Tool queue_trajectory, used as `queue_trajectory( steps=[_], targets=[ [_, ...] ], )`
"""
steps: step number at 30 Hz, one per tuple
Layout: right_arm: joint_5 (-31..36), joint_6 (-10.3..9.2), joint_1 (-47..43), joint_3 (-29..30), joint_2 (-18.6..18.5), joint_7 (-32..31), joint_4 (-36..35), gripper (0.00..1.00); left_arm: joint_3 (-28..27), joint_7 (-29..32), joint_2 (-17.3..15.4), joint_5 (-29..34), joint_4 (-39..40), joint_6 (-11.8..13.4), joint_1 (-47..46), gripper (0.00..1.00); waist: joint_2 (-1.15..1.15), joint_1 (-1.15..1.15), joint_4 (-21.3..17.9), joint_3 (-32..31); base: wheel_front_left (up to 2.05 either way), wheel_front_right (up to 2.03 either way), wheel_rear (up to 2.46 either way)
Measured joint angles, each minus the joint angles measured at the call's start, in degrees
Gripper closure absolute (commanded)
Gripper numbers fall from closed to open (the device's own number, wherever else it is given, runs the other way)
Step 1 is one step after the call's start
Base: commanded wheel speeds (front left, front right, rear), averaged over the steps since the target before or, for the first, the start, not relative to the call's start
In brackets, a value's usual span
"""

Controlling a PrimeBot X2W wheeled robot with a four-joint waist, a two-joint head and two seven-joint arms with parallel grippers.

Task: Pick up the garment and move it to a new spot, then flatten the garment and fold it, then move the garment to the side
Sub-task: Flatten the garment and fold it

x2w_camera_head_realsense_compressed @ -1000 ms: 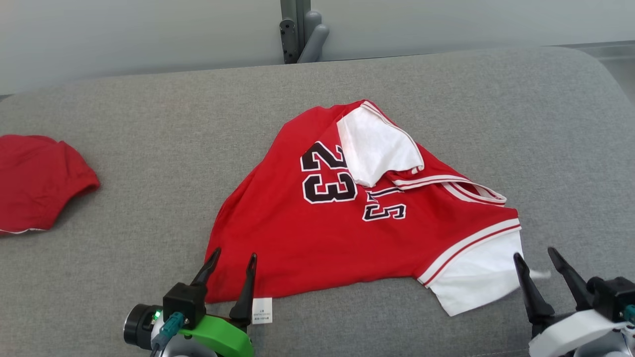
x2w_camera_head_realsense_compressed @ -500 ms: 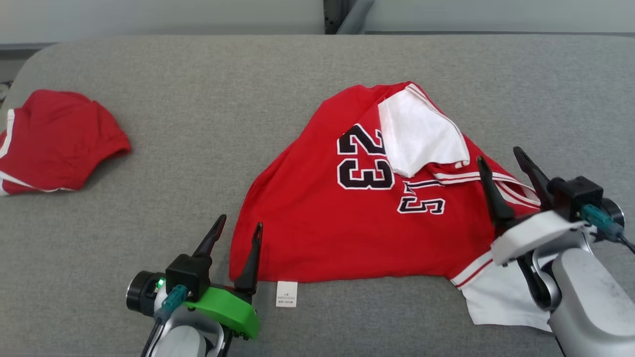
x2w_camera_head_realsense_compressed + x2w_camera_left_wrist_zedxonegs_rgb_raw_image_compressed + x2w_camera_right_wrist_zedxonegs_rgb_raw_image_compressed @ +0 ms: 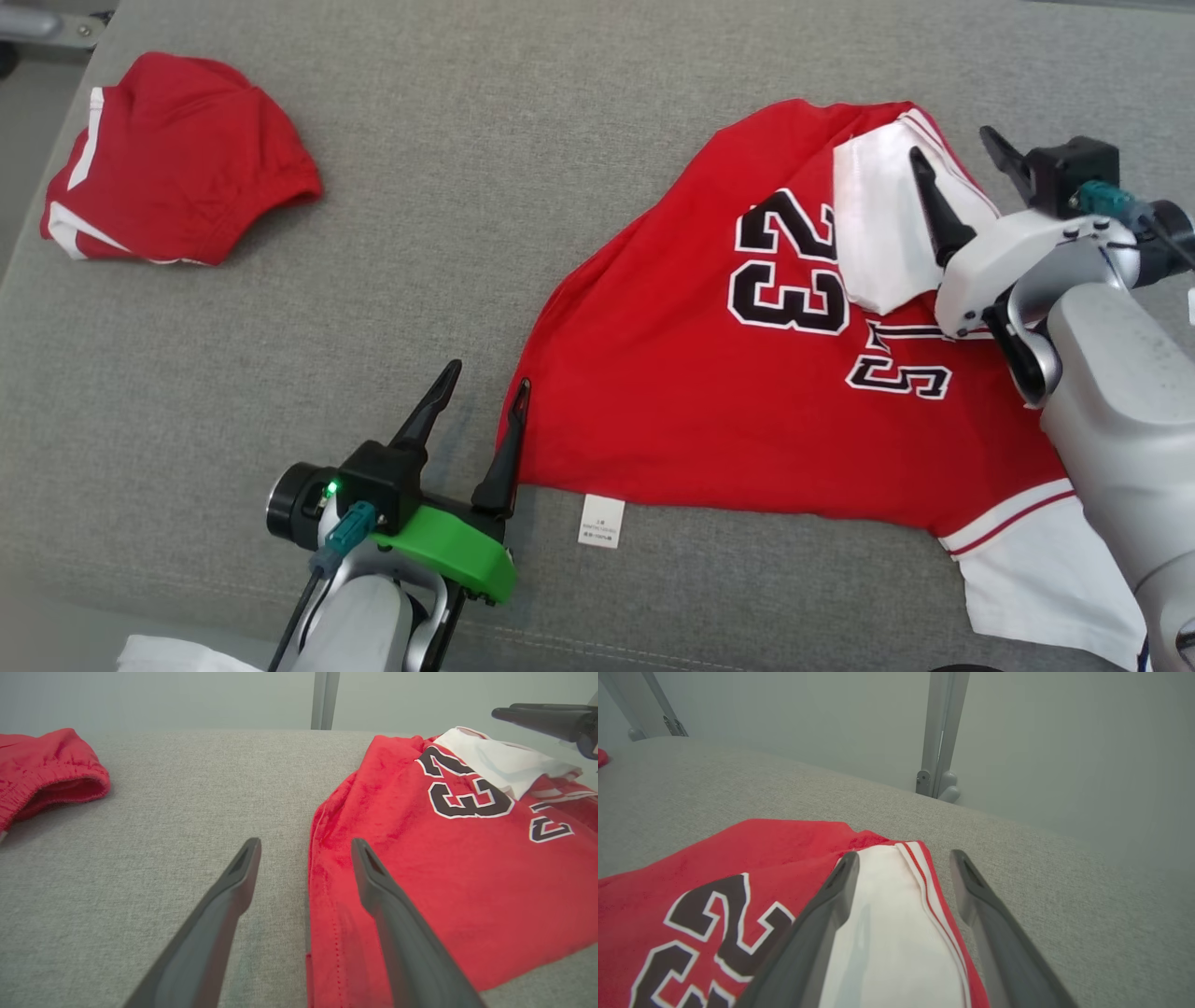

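Head view: the garment (image 3: pixel 709 411), a red jersey with a black 23, lies crumpled on the grey counter (image 3: pixel 448 233) across the right half of the frame. Its long axis runs roughly left to right, hem edge to the left and sleeves to the right. One white sleeve (image 3: pixel 878 224) is folded back over the body at upper right. The other sleeve (image 3: pixel 1036 579) trails off at lower right. A second red garment (image 3: pixel 177 159) sits well apart at upper left.

Left end effector (image 3: pixel 490 373): fingers spread, holding nothing. It sits at the jersey's lower-left corner, and the left wrist view shows the cloth edge running between the fingers. One finger is over red fabric, the other over bare counter. A white label (image 3: pixel 601 521) pokes out just beside that corner.

Right end effector (image 3: pixel 949 141): fingers spread, holding nothing, over the folded-back sleeve. In the right wrist view its striped trim lies between the fingers.

I cannot tell whether either set of fingertips touches the cloth.

Judgement: this is the pick-up step, and no flattening has begun. Each arm is nearest its own end of the long axis. The coming move depends on the right one alone closing on the cloth edge that already lies between its fingers.
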State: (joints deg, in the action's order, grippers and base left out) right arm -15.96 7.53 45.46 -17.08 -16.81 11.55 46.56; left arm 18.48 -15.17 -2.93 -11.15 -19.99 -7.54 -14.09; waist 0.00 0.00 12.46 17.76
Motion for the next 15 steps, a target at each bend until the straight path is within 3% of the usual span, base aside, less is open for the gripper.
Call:
queue_trajectory(
  steps=[6,7,8,9,15],
  targets=[
    [2.0,0.00,5.1,-1.6,0.3,-4.3,8.2,0.00,0.9,0.0,0.0,-1.4,0.7,0.0,-0.9,0.00,0.00,0.00,2.7,2.1,0.00,0.00,0.00],
    [1.9,0.01,5.5,-2.5,0.6,-4.8,9.0,0.27,1.0,0.0,0.0,-1.7,0.9,0.0,-1.0,0.00,0.00,0.00,3.0,2.4,0.00,0.00,0.00],
    [1.7,0.01,5.8,-3.1,0.8,-5.1,9.7,0.74,1.0,0.0,0.0,-1.9,1.0,0.0,-1.0,0.00,0.00,0.00,3.3,2.7,0.00,0.00,0.00],
    [1.5,0.01,6.0,-3.4,0.7,-5.5,10.5,1.00,1.1,0.0,0.0,-2.0,1.1,0.0,-1.0,0.00,0.00,0.00,3.6,3.0,0.00,0.00,0.00],
    [2.5,0.02,9.2,-2.7,-1.2,-4.5,14.2,1.00,1.7,0.0,0.0,-2.9,1.8,0.0,-1.9,0.00,0.00,0.00,4.8,4.5,0.00,0.00,0.00]
  ],
)
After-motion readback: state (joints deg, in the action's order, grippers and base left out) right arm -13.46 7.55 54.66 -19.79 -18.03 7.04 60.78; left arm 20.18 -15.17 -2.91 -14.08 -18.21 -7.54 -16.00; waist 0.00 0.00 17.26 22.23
